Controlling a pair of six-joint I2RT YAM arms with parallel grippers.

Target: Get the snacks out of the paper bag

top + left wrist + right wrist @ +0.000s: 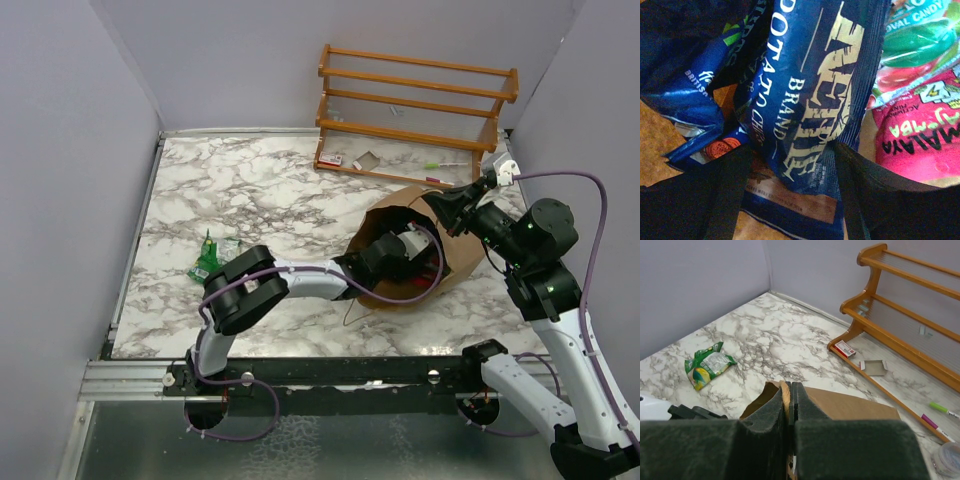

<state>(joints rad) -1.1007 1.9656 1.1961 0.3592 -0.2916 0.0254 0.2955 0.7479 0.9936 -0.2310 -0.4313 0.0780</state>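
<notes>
Though sideways, "BRAND" on dark blue packet (810,100)

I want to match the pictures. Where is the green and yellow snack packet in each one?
Top external: green-yellow packet on the marble, left of the paper bag.
Left wrist: not in it; this looks inside the bag.
Right wrist: at left, beyond the bag.
Shared landmark: the paper bag.

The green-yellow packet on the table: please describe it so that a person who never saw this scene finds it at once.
On the marble table, look at the left half, away from the brown paper bag on the right. A flat packet lies there beside the left arm, at its elbow. It is the only packet outside the bag: crinkled, bright green with a yellow patch.
</notes>
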